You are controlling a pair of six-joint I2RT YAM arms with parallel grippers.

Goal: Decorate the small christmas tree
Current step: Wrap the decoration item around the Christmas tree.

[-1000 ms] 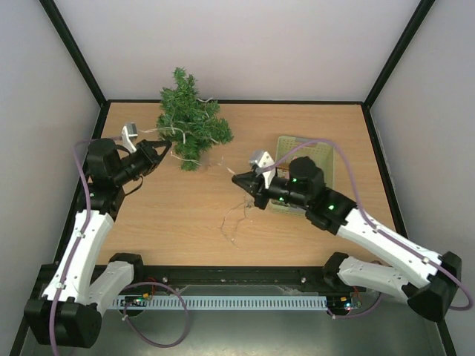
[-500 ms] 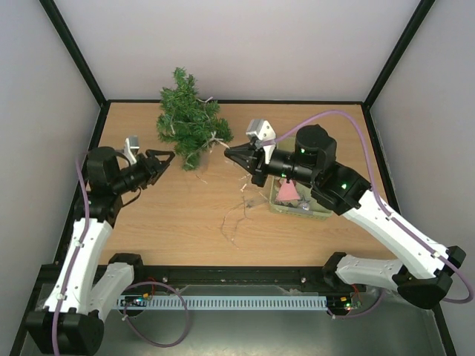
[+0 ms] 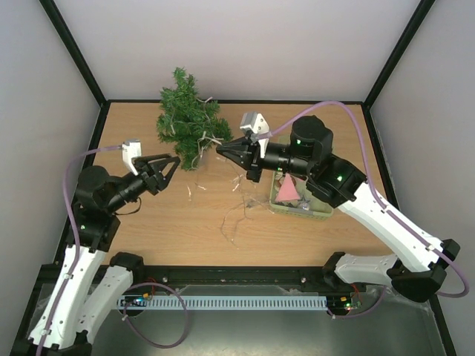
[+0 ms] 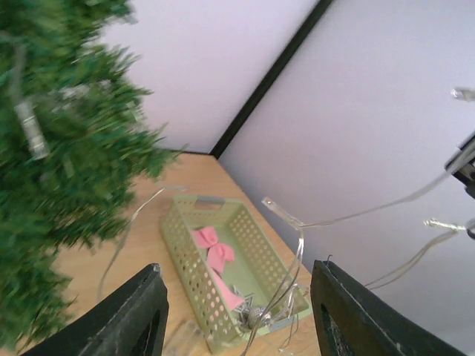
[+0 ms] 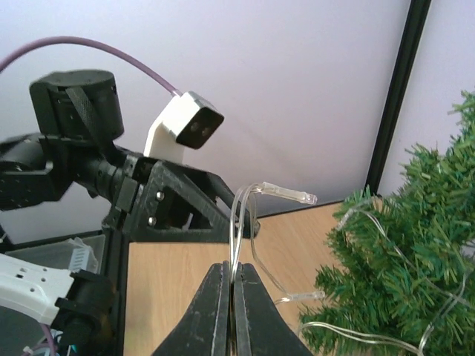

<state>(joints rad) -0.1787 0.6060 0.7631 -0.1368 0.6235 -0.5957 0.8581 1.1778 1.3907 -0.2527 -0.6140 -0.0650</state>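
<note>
While your right fingers are pinched shut on the thin string of lights and your left fingers are open and empty near the small christmas tree at the back left of the surface, a hard tug could tip the tree over.

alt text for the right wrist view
The right gripper, shut, pinches a thin clear light string whose small bulb arcs just above it. A bushy green Christmas tree with more string draped on it fills the picture's right side; the left arm is opposite, over the wooden table.
</note>
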